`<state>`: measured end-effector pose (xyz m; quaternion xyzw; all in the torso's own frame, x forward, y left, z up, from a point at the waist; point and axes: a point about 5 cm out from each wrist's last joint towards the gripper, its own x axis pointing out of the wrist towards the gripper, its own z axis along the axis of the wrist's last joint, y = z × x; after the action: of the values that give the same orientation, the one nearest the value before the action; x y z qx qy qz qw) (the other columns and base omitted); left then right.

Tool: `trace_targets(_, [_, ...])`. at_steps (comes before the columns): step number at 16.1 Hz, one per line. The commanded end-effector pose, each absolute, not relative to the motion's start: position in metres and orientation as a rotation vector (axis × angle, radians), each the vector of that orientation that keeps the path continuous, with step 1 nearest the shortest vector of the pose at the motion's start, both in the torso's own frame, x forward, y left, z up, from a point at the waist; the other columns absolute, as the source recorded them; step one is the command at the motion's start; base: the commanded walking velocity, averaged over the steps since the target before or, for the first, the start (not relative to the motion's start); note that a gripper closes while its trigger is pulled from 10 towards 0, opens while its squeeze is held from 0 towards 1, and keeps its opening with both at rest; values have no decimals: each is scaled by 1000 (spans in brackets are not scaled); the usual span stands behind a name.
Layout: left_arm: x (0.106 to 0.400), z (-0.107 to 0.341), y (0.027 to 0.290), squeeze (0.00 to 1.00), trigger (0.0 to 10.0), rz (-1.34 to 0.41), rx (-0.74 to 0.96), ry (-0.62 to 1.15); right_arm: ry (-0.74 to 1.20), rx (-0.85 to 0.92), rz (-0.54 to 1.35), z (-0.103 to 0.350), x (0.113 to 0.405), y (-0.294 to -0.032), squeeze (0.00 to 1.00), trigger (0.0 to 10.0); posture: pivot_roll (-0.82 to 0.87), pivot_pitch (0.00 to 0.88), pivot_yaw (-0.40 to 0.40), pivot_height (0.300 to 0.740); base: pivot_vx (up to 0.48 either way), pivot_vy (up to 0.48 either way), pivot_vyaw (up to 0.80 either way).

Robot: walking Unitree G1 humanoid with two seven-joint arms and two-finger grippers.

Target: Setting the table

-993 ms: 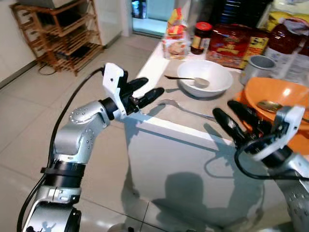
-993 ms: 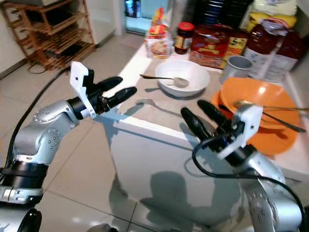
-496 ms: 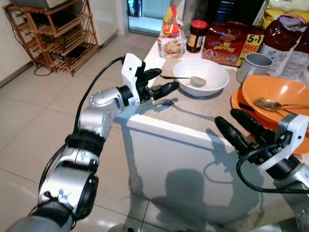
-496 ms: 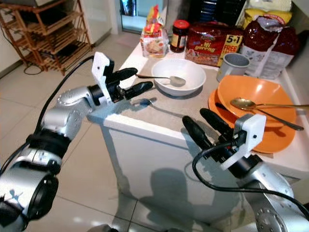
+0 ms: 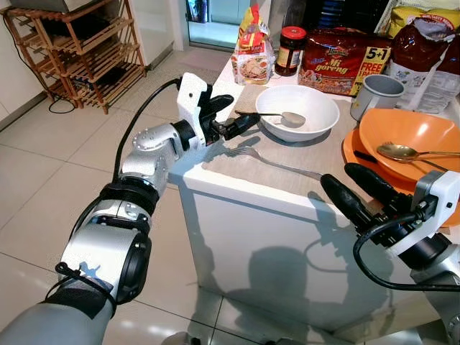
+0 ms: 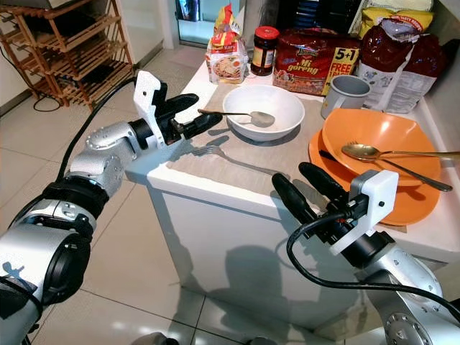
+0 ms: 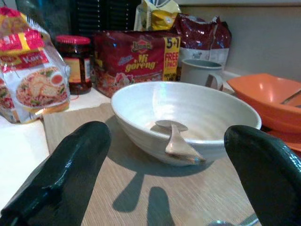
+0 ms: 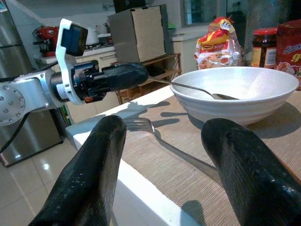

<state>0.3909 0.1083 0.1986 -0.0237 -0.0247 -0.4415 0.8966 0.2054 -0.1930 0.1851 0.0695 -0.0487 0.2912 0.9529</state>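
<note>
Two bowls sit on the white tabletop (image 5: 215,169). The white bowl (image 5: 298,111) has a spoon (image 5: 277,116) in it, and the spoon's handle sticks out over the rim toward the left gripper (image 5: 233,115). A fork (image 5: 277,163) lies flat on the woven mat (image 6: 237,169) just in front of the white bowl, with its prongs pointing to the left side. The orange bowl (image 6: 374,136) stands on an orange plate (image 6: 413,205) to the right, and a gold spoon (image 6: 384,152) rests in it. A dark utensil (image 6: 399,167) lies on the plate under it, but it is too hidden to tell what kind it is.

The left gripper reaches over the left edge of the tabletop, close to the spoon handle and just above the fork's prongs. Its jaws are spread wide and hold nothing. The right gripper (image 6: 302,187) hangs at the front edge of the tabletop, near the fork's handle end and the orange plate. Its jaws are also wide apart and empty.

Behind the bowls stand a grey mug (image 5: 377,93), a red pack of Mi Goreng noodles (image 5: 341,61), a dark jar with a red lid (image 5: 290,52) and a small noodle packet (image 5: 253,54). A wooden rack (image 5: 75,50) stands on the tiled floor (image 5: 43,180) far to the left.
</note>
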Motion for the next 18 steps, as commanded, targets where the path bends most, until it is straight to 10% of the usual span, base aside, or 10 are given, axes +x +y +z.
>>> trace_targets(1, [392, 203, 106, 1000, 10000, -942, -24, -52, -99, 133, 586, 188, 202, -195, 0, 10000, -146, 56, 26, 740, 0, 0, 0])
trace_targets(2, [391, 201, 104, 1000, 10000, -952, -20, -44, -96, 134, 591, 188, 202, -195, 0, 10000, -147, 57, 27, 740, 0, 0, 0])
trace_targets(3, [391, 200, 103, 1000, 4863, -943, -14, -46, -94, 135, 598, 188, 201, -194, 0, 10000, -146, 57, 27, 740, 0, 0, 0])
trace_targets(4, [392, 200, 102, 1000, 4863, -934, -11, -49, -92, 135, 601, 189, 201, -194, 0, 10000, -146, 57, 27, 740, 0, 0, 0])
trace_targets(5, [394, 201, 102, 553, 0, -907, -11, -51, -92, 137, 607, 190, 201, -193, 0, 10000, -146, 59, 30, 740, 0, 0, 0])
trace_targets(6, [395, 202, 102, 149, 0, -897, -11, -54, -92, 138, 611, 190, 201, -192, 0, 10000, -146, 60, 32, 740, 0, 0, 0])
trace_targets(8, [395, 202, 102, 0, 0, -904, -11, -54, -91, 139, 612, 189, 200, -191, 0, 10000, -148, 61, 34, 740, 0, 0, 0])
trace_targets(18, [394, 201, 99, 0, 0, -921, -7, -56, -90, 138, 602, 188, 199, -193, 0, 10000, -149, 60, 37, 740, 0, 0, 0])
